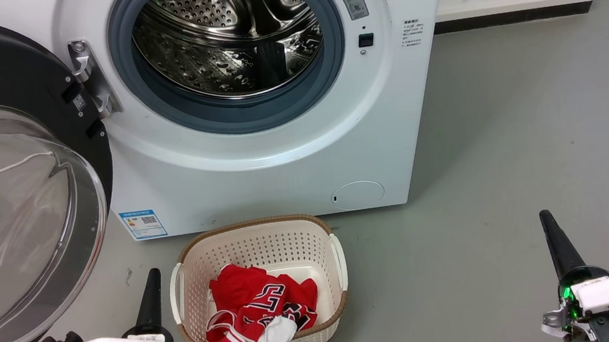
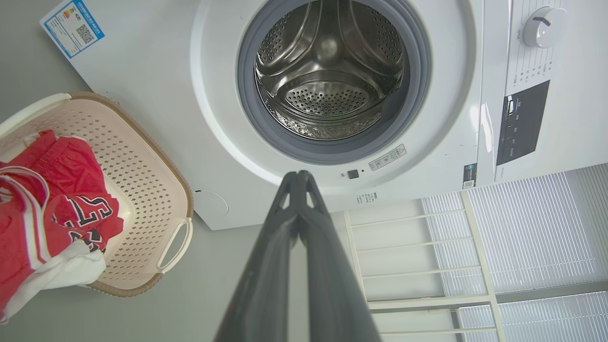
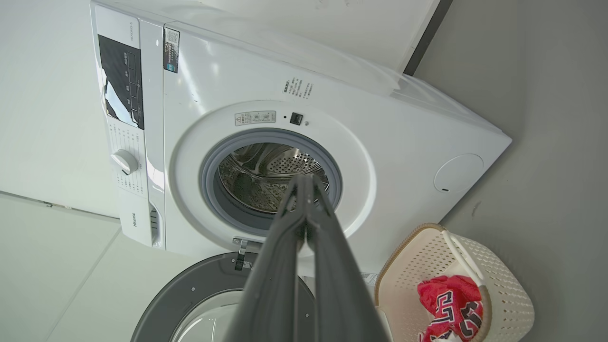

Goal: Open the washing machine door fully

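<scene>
The door [image 1: 21, 192] was seen in the head view swung wide open. It was hung on its hinge [image 1: 92, 79] at the left of the washer [image 1: 281, 162], with its glass bowl turned toward the camera. The drum [image 1: 230, 38] was exposed inside the grey-blue gasket [image 1: 243, 118]. A basket [image 1: 258, 242] with a red garment [image 1: 256, 304] was set on the floor [image 1: 506, 174] just before the washer, between the 2 grippers. The left gripper [image 1: 152, 276] was held low beside the basket, below the door's rim. The right gripper [image 1: 547, 223] was held well apart at the right, and nothing was touched by either. In the wrist views each pair of fingers [image 2: 278, 237] was shown pressed together at the tips, with nothing pinched. A dial [image 2: 544, 26] and a dark panel [image 2: 522, 121] were brought out by the wrist views. The blue label [image 1: 143, 224] was seen from the head, low on the washer's front.
</scene>
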You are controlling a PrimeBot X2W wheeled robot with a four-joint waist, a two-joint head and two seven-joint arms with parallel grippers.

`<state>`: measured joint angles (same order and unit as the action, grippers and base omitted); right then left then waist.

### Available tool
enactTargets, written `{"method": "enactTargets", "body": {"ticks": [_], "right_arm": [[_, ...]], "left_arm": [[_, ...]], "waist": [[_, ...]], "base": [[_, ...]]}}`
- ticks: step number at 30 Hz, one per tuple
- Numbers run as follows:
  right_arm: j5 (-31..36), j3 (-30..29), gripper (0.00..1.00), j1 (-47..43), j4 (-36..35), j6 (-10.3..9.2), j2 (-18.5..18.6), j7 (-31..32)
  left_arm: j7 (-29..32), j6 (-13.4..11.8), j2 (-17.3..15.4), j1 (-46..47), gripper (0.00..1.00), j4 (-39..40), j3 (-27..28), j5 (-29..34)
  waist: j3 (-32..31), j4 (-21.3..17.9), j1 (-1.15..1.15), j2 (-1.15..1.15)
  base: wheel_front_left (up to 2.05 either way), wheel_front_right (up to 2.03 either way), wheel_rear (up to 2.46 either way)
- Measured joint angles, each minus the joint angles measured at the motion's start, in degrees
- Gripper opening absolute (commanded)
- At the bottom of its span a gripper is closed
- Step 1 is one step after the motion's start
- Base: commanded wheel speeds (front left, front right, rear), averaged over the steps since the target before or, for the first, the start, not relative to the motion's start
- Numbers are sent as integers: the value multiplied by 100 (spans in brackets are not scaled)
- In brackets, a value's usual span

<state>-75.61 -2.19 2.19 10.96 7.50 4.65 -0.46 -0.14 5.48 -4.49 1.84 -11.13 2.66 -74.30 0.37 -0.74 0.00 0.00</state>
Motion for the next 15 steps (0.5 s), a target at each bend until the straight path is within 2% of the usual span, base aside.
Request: {"method": "enactTargets", "body": {"ticks": [15], "right_arm": [[-715, -80, 0, 136, 107, 0, -1, 203]], "left_arm": [[200, 67, 2, 155, 0, -110, 75, -755]], "waist": [[-7, 26, 0, 0]], "base": [[0, 0, 0]]}}
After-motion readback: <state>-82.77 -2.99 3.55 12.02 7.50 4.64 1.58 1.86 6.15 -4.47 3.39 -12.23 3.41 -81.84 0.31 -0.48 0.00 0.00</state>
